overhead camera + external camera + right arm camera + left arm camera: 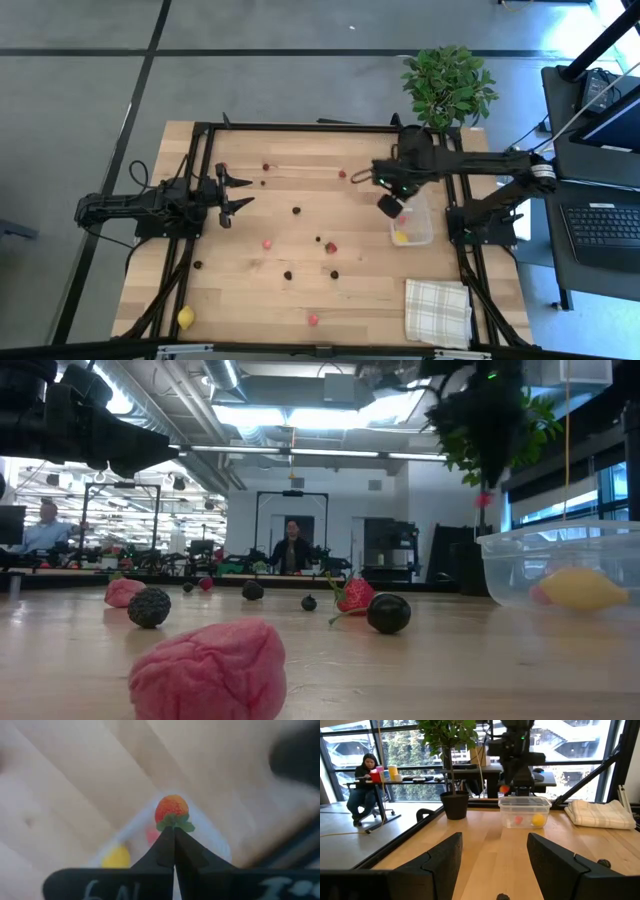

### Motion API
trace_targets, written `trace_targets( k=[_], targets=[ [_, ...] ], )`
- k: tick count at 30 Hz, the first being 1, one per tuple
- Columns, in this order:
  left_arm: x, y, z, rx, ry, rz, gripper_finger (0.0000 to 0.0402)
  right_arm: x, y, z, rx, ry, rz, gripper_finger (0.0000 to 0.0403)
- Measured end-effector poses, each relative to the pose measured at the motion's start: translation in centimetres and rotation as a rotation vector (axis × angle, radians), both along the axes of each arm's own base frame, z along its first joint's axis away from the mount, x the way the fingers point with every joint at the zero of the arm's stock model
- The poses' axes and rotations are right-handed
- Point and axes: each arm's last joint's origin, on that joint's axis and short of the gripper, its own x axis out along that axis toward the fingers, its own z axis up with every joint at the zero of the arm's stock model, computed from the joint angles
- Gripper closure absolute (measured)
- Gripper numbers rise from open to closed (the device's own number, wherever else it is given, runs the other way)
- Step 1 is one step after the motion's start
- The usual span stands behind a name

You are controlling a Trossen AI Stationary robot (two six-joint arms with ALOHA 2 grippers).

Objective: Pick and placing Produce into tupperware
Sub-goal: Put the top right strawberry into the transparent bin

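We are pinching a strawberry [171, 810] by its leafy cap in our closed right gripper [174, 829], above the clear tub [424, 232]. Our left gripper [243, 192] is waiting partly open and empty over the table's [300, 290] left side.

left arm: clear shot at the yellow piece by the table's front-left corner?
Probably yes. The left pincer is open and holds nothing; the yellow piece lies alone on its own side, with a dark berry between them. The right pincer, holding a strawberry, is far off.

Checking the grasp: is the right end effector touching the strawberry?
Touching. The right wrist view shows the right end effector pinching the strawberry by its green leaves.
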Motion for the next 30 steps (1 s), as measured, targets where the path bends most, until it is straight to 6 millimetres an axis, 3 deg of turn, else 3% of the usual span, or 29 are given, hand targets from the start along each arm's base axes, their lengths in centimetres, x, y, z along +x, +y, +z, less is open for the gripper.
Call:
trace_targets(
  k=[3,7,20,30],
  targets=[
    [0.0,0.0,0.0,0.0,0.0,0.0,0.0184,-1.1,1.3,-0.4,0.005,0.061,-0.036,0.04],
    [0.0,0.0,0.0,0.0,0.0,0.0,0.0184,-1.4,2.1,-2.4,0.007,0.092,-0.032,0.04],
    [0.0,0.0,0.0,0.0,0.0,0.0,0.0184,-2.7,2.6,-9.7,0.102,0.098,-0.046,0.04],
    [0.0,0.0,0.0,0.0,0.0,0.0,0.0184,-3.1,2.6,-10.5,0.109,0.108,-0.044,0.038]
  ],
)
